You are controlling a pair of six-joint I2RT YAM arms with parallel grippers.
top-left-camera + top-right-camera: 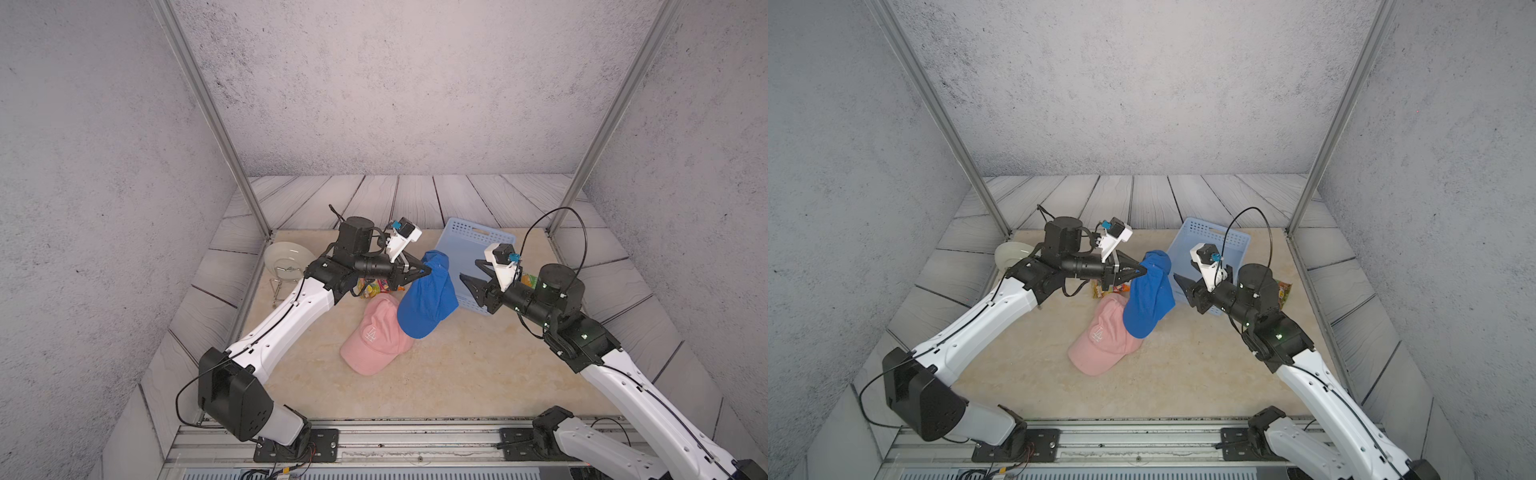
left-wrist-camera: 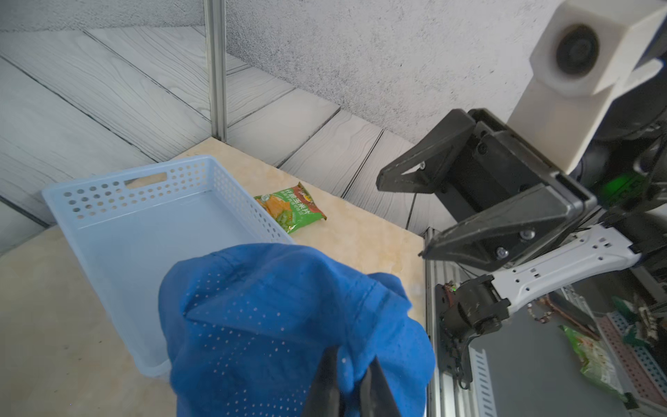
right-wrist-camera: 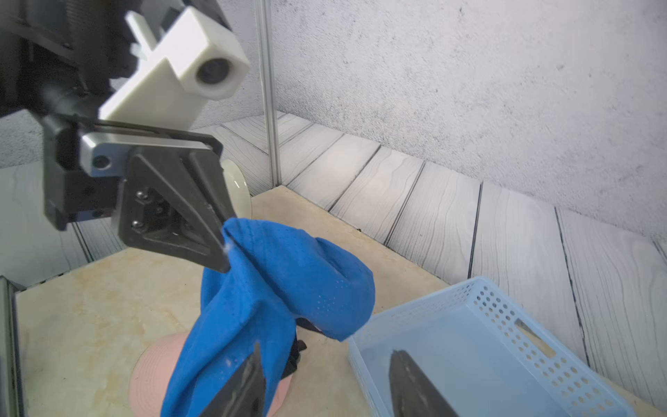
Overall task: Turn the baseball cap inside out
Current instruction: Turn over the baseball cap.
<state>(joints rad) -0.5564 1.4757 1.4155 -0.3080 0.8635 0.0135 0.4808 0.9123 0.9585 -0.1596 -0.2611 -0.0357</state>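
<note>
The blue baseball cap (image 1: 428, 301) (image 1: 1148, 299) hangs in the air above the table, crumpled, with its brim pointing down. My left gripper (image 1: 428, 271) (image 2: 355, 355) is shut on a fold of the cap's perforated fabric at its top. In the right wrist view the left gripper (image 3: 225, 249) shows pinching that fold of the cap (image 3: 281, 289). My right gripper (image 1: 469, 269) (image 3: 326, 349) stands open just to the right of the cap, over the basket's near edge. It holds nothing; one of its fingers (image 3: 249, 382) lies close beside the hanging cloth.
A pink cap (image 1: 378, 336) (image 1: 1100, 336) lies on the table under the blue one. A light blue basket (image 1: 478, 232) (image 2: 108, 187) stands behind the right gripper. A plate on a wire rack (image 1: 286, 257) is at the back left. Snack packets (image 1: 374, 286) (image 2: 292, 207) lie near both arms.
</note>
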